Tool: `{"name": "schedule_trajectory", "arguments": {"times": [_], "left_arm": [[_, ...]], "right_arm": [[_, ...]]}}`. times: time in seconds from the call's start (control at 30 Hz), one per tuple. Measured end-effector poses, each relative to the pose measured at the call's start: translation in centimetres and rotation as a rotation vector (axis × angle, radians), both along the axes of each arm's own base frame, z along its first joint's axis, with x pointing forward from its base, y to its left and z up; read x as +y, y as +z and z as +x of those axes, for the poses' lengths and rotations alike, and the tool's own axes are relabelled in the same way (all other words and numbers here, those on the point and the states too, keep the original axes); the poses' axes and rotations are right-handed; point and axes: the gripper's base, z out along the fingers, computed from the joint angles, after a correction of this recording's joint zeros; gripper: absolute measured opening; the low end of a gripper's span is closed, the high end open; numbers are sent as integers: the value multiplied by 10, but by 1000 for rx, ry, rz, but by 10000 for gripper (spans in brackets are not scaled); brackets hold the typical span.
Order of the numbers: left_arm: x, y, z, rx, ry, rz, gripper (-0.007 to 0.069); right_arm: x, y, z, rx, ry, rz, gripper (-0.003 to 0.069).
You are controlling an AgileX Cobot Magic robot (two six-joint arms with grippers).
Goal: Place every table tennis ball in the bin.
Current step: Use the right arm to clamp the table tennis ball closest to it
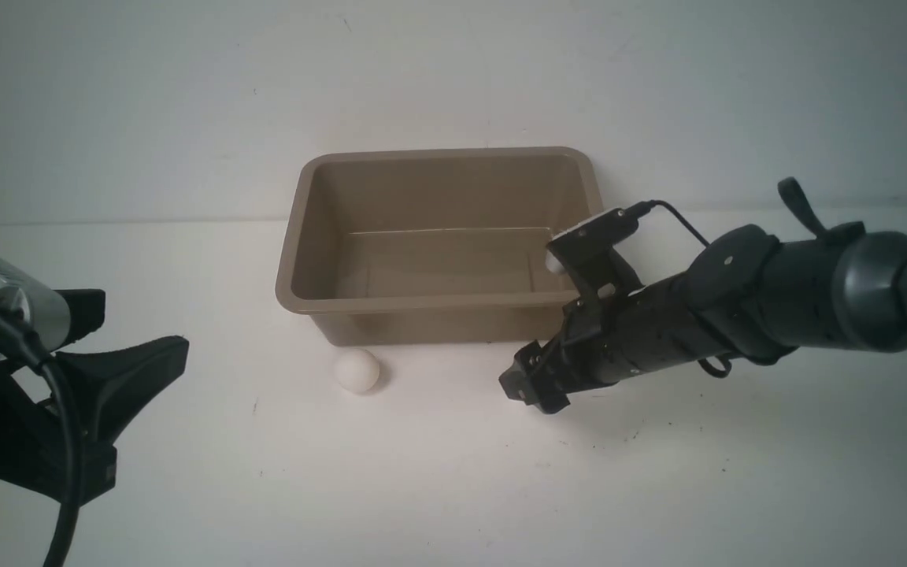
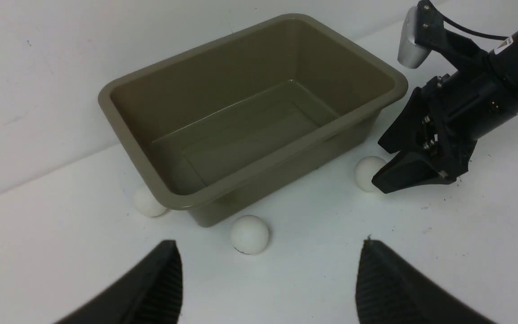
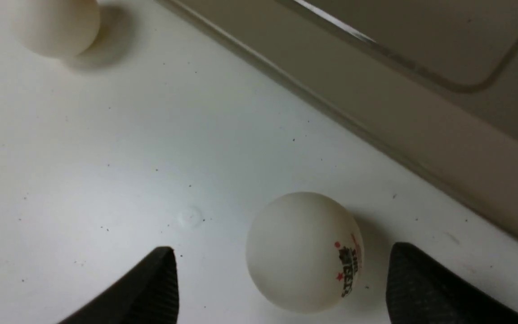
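At the near left the left gripper (image 1: 145,327) hangs open, while the right gripper (image 1: 532,390) sits low over the white table (image 1: 422,488), its jaws spread either side of a printed ball (image 3: 304,252) with a gap showing on each side. Farther back, a second ball (image 1: 357,370) rests just in front of the bin (image 1: 438,302). A third ball (image 2: 149,202) lies against the bin's left wall, also outside it.
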Motion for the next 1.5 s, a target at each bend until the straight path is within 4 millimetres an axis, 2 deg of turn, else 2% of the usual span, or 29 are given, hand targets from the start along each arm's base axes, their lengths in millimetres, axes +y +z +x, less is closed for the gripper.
{"name": "schedule_trajectory", "arguments": {"times": [0.23,0.53,0.7,1.13,1.5], "left_arm": [[0,0,0,0,0,0,468],[0,0,0,0,0,0,468],[0,0,0,0,0,0,468],[0,0,0,0,0,0,468],[0,0,0,0,0,0,468]], "right_arm": [[0,-10,1,23,-6,-7,547],[0,-13,4,16,-34,-7,542],[1,-12,5,6,-40,12,501],[4,-16,5,12,-25,41,339],[8,-15,1,48,16,67,334]]}}
